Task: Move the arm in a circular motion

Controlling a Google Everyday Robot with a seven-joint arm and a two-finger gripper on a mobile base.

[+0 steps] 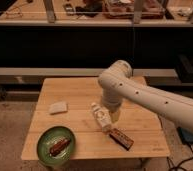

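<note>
Gripper point(114, 116) seen well above bench point(80, 90), just right of white bottle point(101, 117); finger state cannot be told. Arm point(140, 95) extended from right edge, elbow raised above bench centre, forearm angled down. Bottle lying near bench centre.

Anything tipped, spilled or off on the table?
One oddity: the white bottle lies on its side mid-table rather than upright. No spill or damage shows. The sponge, green plate and snack bar lie flat. The arm reaches over the table, its gripper well above it.
</note>
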